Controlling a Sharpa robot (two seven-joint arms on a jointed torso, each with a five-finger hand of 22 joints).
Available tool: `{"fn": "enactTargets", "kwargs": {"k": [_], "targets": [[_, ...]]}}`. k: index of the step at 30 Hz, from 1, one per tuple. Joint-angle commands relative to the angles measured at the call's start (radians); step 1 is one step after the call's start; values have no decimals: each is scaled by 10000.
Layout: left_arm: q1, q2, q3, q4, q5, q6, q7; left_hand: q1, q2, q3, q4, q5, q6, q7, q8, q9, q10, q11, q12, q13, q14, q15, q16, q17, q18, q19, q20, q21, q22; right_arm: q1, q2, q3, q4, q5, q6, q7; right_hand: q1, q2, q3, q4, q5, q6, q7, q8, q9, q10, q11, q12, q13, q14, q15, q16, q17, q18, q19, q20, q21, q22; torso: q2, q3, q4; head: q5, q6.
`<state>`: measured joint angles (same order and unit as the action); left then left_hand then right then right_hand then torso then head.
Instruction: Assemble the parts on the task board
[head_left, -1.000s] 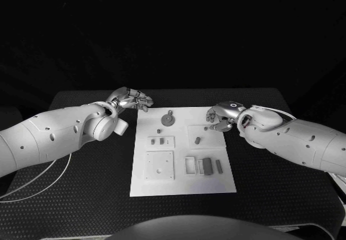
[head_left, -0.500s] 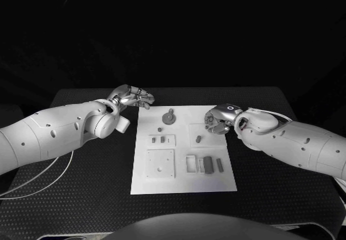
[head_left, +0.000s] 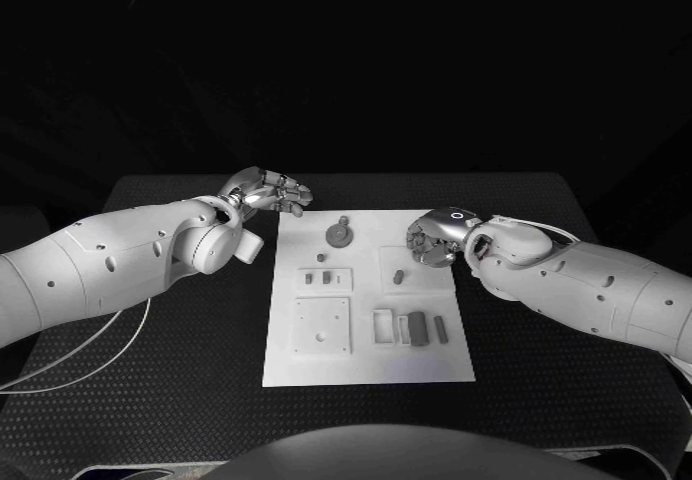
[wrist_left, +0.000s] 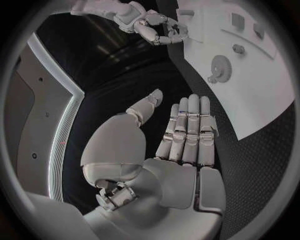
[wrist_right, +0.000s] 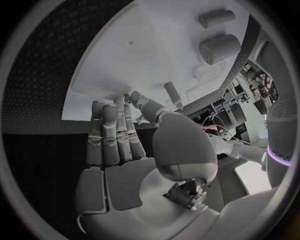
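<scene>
Reach step: right hand (head_left: 433, 240) empty, fingers loosely apart over task board (head_left: 433, 370) right edge near small peg (head_left: 400, 277); left hand (head_left: 268, 192) flat, empty, off its far-left corner; next, probably pinch peg.

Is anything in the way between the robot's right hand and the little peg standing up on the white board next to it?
Nothing visible blocks it. The right hand hovers at the task board's right edge, and the small upright peg stands just below it with bare board between.

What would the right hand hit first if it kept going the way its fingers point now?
Probably the task board: the right hand has its fingers reaching over its edge, toward a small upright peg. Depth is unclear.
</scene>
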<state>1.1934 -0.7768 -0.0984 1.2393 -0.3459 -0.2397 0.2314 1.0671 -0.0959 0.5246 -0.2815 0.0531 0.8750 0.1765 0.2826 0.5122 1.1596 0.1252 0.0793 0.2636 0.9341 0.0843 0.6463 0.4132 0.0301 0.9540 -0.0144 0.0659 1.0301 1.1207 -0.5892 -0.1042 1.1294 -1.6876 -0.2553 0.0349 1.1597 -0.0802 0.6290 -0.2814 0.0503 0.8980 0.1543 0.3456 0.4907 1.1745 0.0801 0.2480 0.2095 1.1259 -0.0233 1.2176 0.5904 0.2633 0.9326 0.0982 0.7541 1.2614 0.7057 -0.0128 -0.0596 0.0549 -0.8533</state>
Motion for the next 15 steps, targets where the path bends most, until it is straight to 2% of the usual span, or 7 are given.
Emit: {"fn": "enactTargets", "kwargs": {"k": [1,8,15], "targets": [[21,27,12,25,82,2,27,10,33,-71,4,2,-69,8,67,-11,-16,14,-32,-12,59,38,-48,17,-14,-23,36,3,-15,-92,45,-34,5,-303,186,-16,55,69,229,13,0,167,-43,73,33,166,-35,5,66,49,-99,-67,24,-15,97,-27,-47,31,7,6,-9,22,-25],[25,22,12,26,82,10,-4,4,33,-77,7,1,-70,8,70,-11,-13,12,-30,-11,65,38,-58,32,-13,-20,37,4,-24,-116,54,-36,-38,-600,113,-159,139,324,522,-66,1,530,-184,222,122,528,-176,82,275,181,-231,-65,75,-15,204,-75,-26,103,0,7,-17,23,-52],[29,24,12,32,82,36,-25,3,25,-83,5,2,-81,10,68,-14,-17,12,-32,-12,69,37,-71,49,-11,-19,37,5,-35,-125,51,-37,-9,-895,7,-395,186,353,607,-84,2,718,-260,280,175,694,-261,100,446,324,-319,-29,134,-15,391,-165,48,174,-1,7,-24,20,-70]]}}
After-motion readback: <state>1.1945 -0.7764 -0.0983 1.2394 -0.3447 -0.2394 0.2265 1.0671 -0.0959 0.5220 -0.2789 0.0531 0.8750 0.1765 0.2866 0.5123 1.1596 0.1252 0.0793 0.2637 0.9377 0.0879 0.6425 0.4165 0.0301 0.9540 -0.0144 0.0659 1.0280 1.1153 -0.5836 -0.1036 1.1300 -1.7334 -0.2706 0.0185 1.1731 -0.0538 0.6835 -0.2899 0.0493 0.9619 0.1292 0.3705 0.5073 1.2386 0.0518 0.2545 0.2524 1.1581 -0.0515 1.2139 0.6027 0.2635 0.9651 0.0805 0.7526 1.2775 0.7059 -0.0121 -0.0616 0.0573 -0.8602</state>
